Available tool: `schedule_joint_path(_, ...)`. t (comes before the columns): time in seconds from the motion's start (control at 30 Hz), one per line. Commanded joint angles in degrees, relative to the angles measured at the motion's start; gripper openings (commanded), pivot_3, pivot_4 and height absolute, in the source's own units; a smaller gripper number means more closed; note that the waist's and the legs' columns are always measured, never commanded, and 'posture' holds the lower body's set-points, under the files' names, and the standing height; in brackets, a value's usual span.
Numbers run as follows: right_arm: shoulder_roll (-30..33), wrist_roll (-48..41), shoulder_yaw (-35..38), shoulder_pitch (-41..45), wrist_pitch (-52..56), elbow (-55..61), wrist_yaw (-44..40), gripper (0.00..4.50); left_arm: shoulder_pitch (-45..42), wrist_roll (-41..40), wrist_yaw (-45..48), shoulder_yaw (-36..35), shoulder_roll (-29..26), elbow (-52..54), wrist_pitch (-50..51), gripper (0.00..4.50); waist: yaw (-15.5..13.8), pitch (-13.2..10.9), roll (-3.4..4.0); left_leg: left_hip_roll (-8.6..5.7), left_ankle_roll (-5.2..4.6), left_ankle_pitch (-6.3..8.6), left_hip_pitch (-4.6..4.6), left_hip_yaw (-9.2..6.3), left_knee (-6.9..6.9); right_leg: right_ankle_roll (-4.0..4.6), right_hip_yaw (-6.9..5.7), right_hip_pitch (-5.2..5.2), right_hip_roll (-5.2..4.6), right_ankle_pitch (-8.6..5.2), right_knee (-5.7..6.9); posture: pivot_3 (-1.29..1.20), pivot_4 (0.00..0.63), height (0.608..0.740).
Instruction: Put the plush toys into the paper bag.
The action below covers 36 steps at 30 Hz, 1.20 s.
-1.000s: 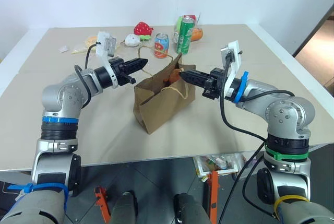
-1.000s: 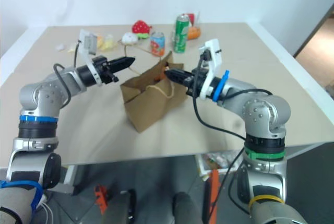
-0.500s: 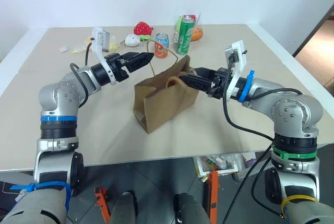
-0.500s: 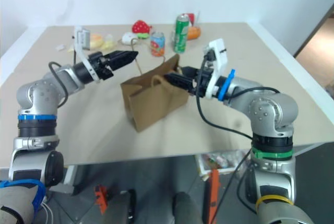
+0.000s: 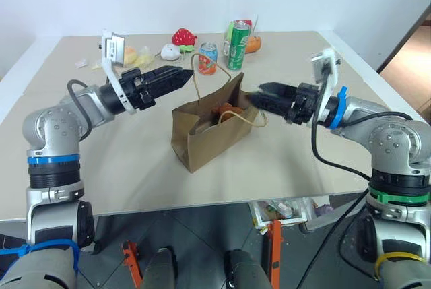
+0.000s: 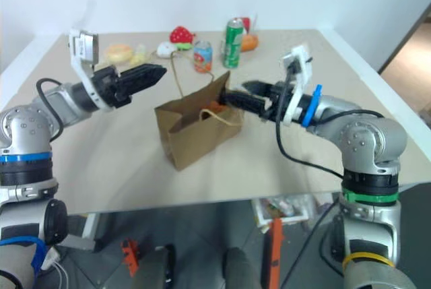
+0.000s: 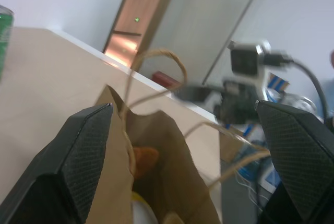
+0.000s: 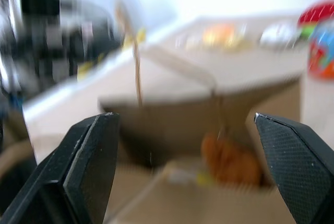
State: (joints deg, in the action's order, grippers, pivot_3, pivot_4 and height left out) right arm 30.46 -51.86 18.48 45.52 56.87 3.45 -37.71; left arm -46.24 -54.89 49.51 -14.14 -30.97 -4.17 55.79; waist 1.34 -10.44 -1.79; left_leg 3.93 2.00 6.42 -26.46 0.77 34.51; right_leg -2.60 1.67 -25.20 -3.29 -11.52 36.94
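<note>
Both your grippers have just let go: the left gripper (image 5: 176,75) and right gripper (image 5: 264,95) now stand spread wide and empty, drawn back to either side of the paper bag (image 5: 202,137). Between your jaws the bag's mouth gapes, with the orange-brown plush (image 7: 144,157) and the white-and-yellow plush (image 7: 141,208) lying inside. The task looks done.

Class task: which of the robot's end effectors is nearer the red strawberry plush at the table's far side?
Left. The left end effector hangs just in front of the strawberry plush; the right end effector is farther, beyond the paper bag.
</note>
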Motion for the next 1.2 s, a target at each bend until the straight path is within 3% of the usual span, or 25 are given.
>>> schedule_joint_path(0.03, -0.17, -7.35, 7.85, 2.57, -1.49, 0.82, 1.91, 4.45, 1.64, -1.40, 3.61, -1.17, -2.80, 2.67, 0.23, 4.50, 0.00, 0.00, 0.00, 0.00, 0.00, 0.00, 0.00, 0.00, -0.01, 0.00, 0.00, 0.00, 0.00, 0.00, 0.00, 0.00, 0.150, 0.740)
schedule_joint_path(0.13, 2.48, -9.15, 7.66, -1.66, 0.08, 5.11, -0.11, 4.45, 5.57, 0.02, 9.41, -0.95, -6.37, 3.35, -2.08, 4.50, 0.00, 0.01, -0.01, 0.00, 0.00, 0.01, 0.01, -0.01, -0.08, 0.01, 0.00, 0.01, 0.00, -0.08, 0.00, 0.00, 0.150, 0.740)
schedule_joint_path(0.27, 10.46, -7.59, 3.56, -12.44, 1.43, 13.64, -6.27, 4.45, 10.41, 4.12, 17.78, 0.84, -12.25, 4.50, -7.43, 4.50, -0.08, 0.00, 0.00, 0.00, 0.04, 0.09, 0.00, 0.00, -0.15, 0.10, -0.01, -0.02, -0.01, -0.25, -0.01, 0.00, 0.150, 0.740)
schedule_joint_path(0.3, 12.21, -7.77, 3.54, -14.83, 1.61, 15.26, -7.47, 4.22, 11.38, 5.79, 19.47, 1.24, -13.34, 4.58, -9.84, 4.50, -0.12, 0.00, 0.00, 0.00, 0.05, 0.10, -0.01, 0.00, -0.15, 0.11, -0.01, -0.03, -0.02, -0.25, -0.01, 0.00, 0.150, 0.740)
schedule_joint_path(0.37, 15.43, -8.65, 4.77, -19.17, 1.80, 17.66, -9.86, 3.61, 13.16, 9.75, 22.35, 1.68, -15.17, 4.11, -15.85, 4.50, -0.15, 0.00, 0.00, 0.00, 0.07, 0.11, 0.00, 0.01, -0.14, 0.12, -0.01, -0.03, -0.04, -0.25, -0.01, 0.00, 0.150, 0.740)
schedule_joint_path(0.47, 19.20, -10.83, 8.24, -25.37, 2.43, 20.37, -12.91, 2.25, 17.09, 15.83, 28.59, 3.37, -18.50, 4.11, -25.46, 4.50, -0.15, 0.00, -0.01, 0.00, 0.12, 0.14, 0.02, 0.06, -0.09, 0.15, -0.02, -0.03, -0.11, -0.23, -0.03, 0.00, 0.150, 0.740)
schedule_joint_path(0.5, 19.59, -10.92, 8.38, -26.62, 2.23, 20.85, -13.27, 1.94, 18.00, 16.97, 29.77, 3.78, -19.04, 4.00, -27.18, 4.50, -0.12, 0.00, -0.01, 0.00, 0.12, 0.14, 0.04, 0.09, -0.08, 0.16, -0.02, -0.02, -0.13, -0.23, -0.03, 0.00, 0.150, 0.740)
schedule_joint_path(0.53, 19.76, -10.76, 7.99, -27.64, 1.62, 21.14, -13.47, 1.35, 18.70, 17.76, 30.69, 4.17, -19.19, 3.86, -28.65, 4.50, -0.10, 0.00, -0.01, 0.00, 0.19, 0.19, 0.05, 0.12, -0.08, 0.17, -0.02, -0.03, -0.17, -0.22, -0.05, 0.00, 0.150, 0.740)
schedule_joint_path(0.57, 19.77, -10.30, 7.25, -28.51, 0.99, 21.53, -13.65, 1.16, 19.32, 18.77, 31.41, 4.66, -19.16, 3.74, -30.39, 4.50, -0.10, 0.00, -0.01, 0.00, 0.22, 0.20, 0.06, 0.12, -0.08, 0.17, -0.02, -0.03, -0.17, -0.22, -0.05, 0.00, 0.150, 0.740)
schedule_joint_path(0.6, 19.45, -9.78, 6.15, -29.27, 0.33, 22.05, -13.77, 0.65, 19.91, 20.02, 32.07, 5.42, -19.11, 3.63, -32.15, 4.50, -0.13, 0.00, -0.01, 0.00, 0.22, 0.21, 0.06, 0.13, -0.07, 0.18, -0.02, -0.03, -0.18, -0.21, -0.05, 0.00, 0.150, 0.740)
schedule_joint_path(0.67, 18.63, -9.60, 4.05, -29.76, -0.47, 22.85, -13.83, 0.05, 20.54, 22.26, 33.31, 6.94, -18.94, 3.28, -35.33, 4.50, -0.12, 0.00, -0.01, 0.00, 0.23, 0.21, 0.06, 0.14, -0.07, 0.18, -0.02, -0.03, -0.19, -0.21, -0.06, 0.00, 0.150, 0.740)
schedule_joint_path(0.8, 17.04, -3.56, -4.61, -29.59, -4.09, 23.60, -13.31, 0.05, 19.00, 22.38, 32.77, 8.26, -16.56, 2.73, -36.12, 4.50, -0.13, 0.00, -0.02, 0.00, 0.24, 0.22, 0.05, 0.14, -0.06, 0.20, -0.02, -0.02, -0.18, -0.20, -0.07, 0.00, 0.150, 0.740)
schedule_joint_path(0.97, 12.80, 12.17, -17.97, -24.33, -10.70, 17.00, -7.15, 0.05, 16.21, 25.26, 31.02, 10.30, -13.56, -0.29, -39.22, 4.50, -0.03, 0.00, -0.02, 0.00, 0.20, 0.19, 0.01, 0.13, 0.01, 0.19, -0.03, -0.04, -0.17, -0.19, -0.07, 0.00, 0.150, 0.740)
schedule_joint_path(1.2, 6.68, 16.79, -23.29, -19.37, -13.31, 14.25, -7.04, 0.05, 12.26, 29.75, 28.12, 11.49, -10.22, -8.07, -43.92, 4.50, -0.13, 0.00, -0.03, 0.00, 0.11, 0.14, -0.09, 0.08, -0.03, 0.10, -0.03, -0.07, -0.06, -0.25, -0.07, 0.00, 0.150, 0.740)
